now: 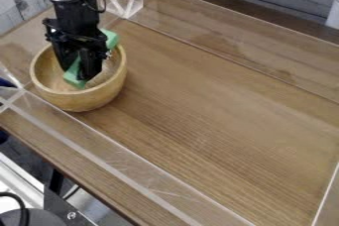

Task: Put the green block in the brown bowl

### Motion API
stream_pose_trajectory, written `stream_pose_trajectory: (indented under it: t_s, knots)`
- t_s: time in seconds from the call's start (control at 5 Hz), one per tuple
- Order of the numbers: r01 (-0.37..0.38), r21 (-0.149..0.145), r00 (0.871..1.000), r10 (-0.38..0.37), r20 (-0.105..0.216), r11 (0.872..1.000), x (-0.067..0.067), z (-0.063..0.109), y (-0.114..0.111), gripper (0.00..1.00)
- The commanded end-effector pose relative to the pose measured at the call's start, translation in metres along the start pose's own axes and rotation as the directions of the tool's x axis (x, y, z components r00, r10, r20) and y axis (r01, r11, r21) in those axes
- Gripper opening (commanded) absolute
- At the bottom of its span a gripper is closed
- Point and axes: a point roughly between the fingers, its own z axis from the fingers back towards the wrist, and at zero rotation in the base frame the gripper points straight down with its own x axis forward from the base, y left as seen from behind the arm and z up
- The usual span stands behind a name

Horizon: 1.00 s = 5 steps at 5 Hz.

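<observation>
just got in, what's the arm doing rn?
The gripper points straight down into the brown bowl at the left of the wooden table, shut on the green block. The block is inside the bowl's rim but not released. A clear acrylic wall surrounds the table.

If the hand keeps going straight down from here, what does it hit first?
Likely the floor of the brown bowl. The hand points down inside it, shut on the green block; the remaining gap is unclear.
</observation>
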Motion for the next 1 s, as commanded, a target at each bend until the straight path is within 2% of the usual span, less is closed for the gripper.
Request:
stream_pose_trajectory:
  t_s: [0.0,0.8]
  knots:
    - [0.006,0.031,0.999,-0.007,0.04,1.0,0.0111,0.0123,0.0033,0.0]
    - [-0.003,0.031,1.0,0.003,0.019,1.0,0.0154,0.0086,0.0023,0.0]
